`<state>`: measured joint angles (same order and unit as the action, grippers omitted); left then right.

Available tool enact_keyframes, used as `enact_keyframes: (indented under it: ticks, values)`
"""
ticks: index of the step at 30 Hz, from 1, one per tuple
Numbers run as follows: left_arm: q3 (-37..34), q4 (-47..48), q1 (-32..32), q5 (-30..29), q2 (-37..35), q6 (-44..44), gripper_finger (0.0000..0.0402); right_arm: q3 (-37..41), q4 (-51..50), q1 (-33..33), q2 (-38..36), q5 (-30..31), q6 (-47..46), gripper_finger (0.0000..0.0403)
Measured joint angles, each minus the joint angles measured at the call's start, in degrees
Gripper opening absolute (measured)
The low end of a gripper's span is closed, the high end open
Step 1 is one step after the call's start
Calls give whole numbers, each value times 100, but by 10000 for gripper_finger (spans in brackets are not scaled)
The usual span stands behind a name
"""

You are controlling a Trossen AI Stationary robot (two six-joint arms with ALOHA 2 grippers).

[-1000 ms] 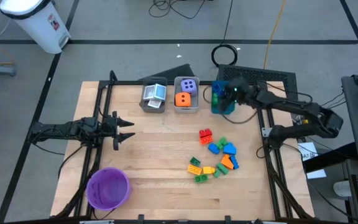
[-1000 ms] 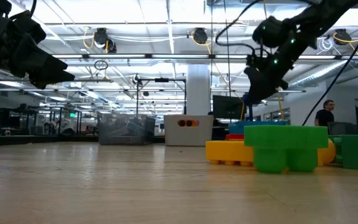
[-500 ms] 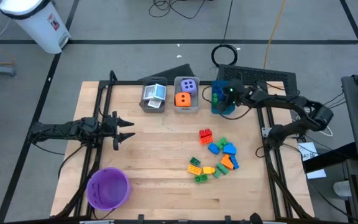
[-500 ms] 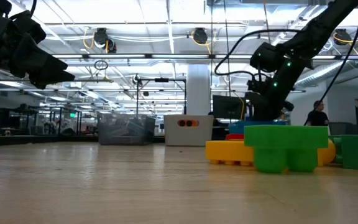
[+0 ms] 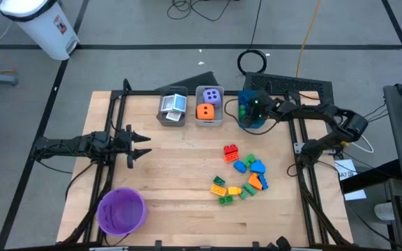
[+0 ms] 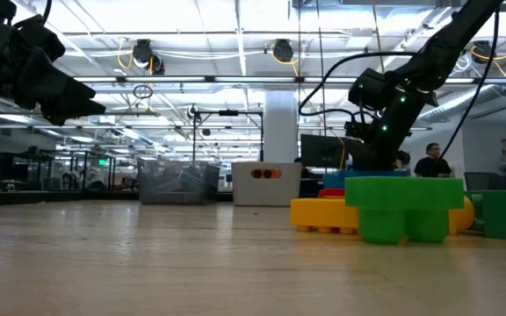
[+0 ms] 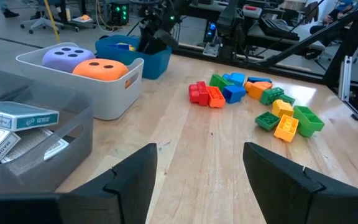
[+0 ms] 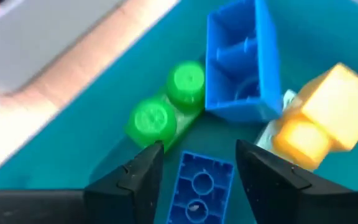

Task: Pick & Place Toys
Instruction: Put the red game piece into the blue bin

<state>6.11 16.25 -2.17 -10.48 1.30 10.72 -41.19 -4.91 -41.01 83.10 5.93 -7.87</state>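
You're partway there: the right gripper is down inside the blue rectangular plastic bin, fingers parted with a small blue plastic brick lying loose between them, not gripped. Both dice and the cards are already binned, but a cluster of multicoloured plastic bricks waits on the wooden table. Left gripper idles open at the left edge.

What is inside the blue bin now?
Inside the blue bin lie a green brick, blue bricks and a yellow brick. The right gripper hides part of the floor.
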Motion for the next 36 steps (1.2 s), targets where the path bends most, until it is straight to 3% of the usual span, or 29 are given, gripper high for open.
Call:
enact_keyframes:
  ticks: [11,19,22,28,36]
  values:
    - [0,0,1,0,-2,0,246,-2,80,197,-779,-40,146,256]
    - [0,0,0,0,0,0,246,-4,810,1332,-1233,-1593,152,276]
    - [0,0,1,0,0,0,246,-4,1253,1962,-1236,-1807,160,271]
    - [0,0,0,0,0,0,246,-7,1466,3061,-1233,-1795,580,270]
    - [0,0,1,0,-2,0,246,-450,966,3694,-1220,-1324,165,295]
